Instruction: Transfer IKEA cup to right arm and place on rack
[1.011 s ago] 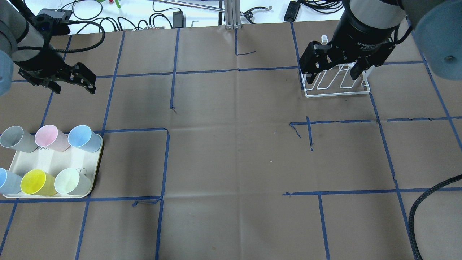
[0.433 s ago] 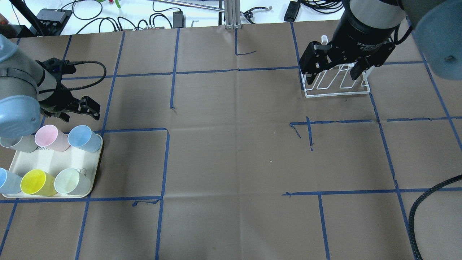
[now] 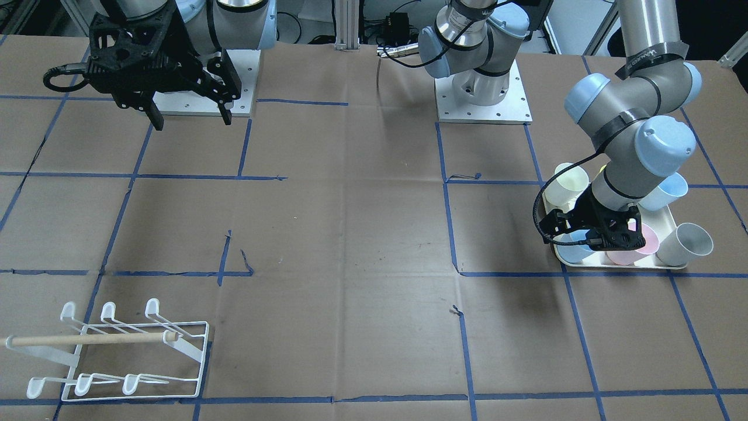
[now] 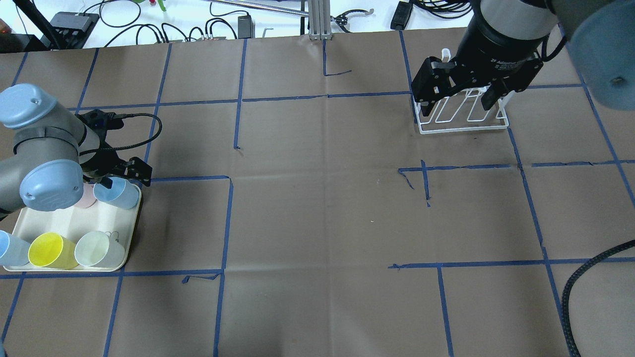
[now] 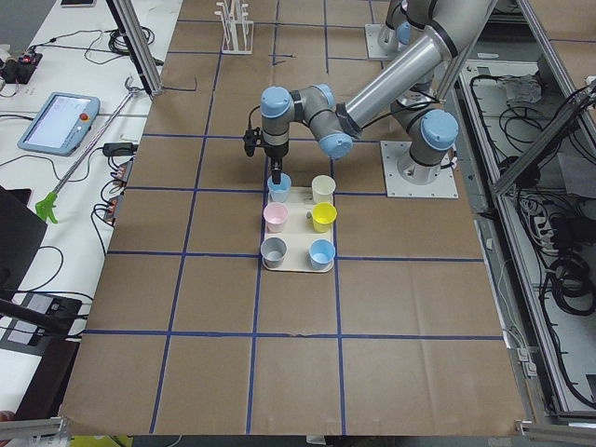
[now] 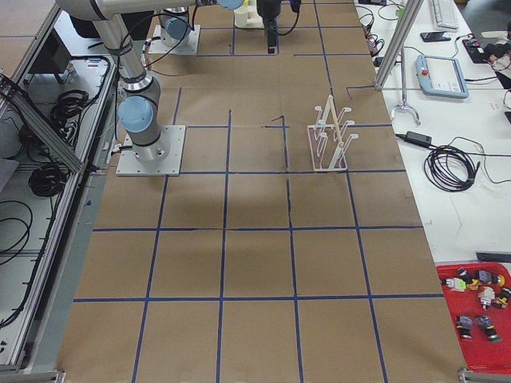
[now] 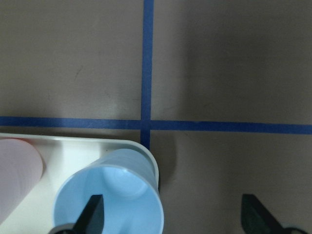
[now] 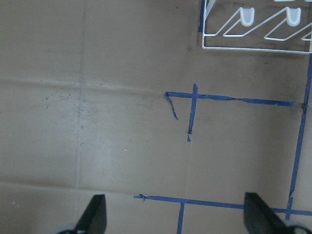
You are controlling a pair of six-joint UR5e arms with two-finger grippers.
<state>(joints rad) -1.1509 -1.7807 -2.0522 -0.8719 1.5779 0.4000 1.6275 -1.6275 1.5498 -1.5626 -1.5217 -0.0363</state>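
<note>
Several IKEA cups stand on a cream tray [image 4: 74, 218] at the left. My left gripper [image 4: 120, 174] is open and low over the light blue cup [image 4: 119, 193] at the tray's far right corner. In the left wrist view one finger [image 7: 92, 214] is inside that blue cup [image 7: 112, 195] and the other is outside it, over the table. My right gripper [image 4: 455, 105] is open and empty, held high above the table beside the white wire rack [image 4: 464, 121]. The rack [image 3: 117, 351] holds no cups and also shows in the right wrist view [image 8: 253, 24].
A pink cup [image 3: 640, 240], a grey cup [image 3: 686, 242], a yellow cup [image 4: 47, 250], a pale green cup [image 4: 96, 249] and a second blue cup [image 4: 10, 248] share the tray. Brown paper with blue tape lines covers the table [image 4: 322, 208]. Cables lie beyond the far edge.
My left arm has swung down and toward the tray, and its gripper now straddles the blue cup's rim. The right arm and the rack have not moved.
</note>
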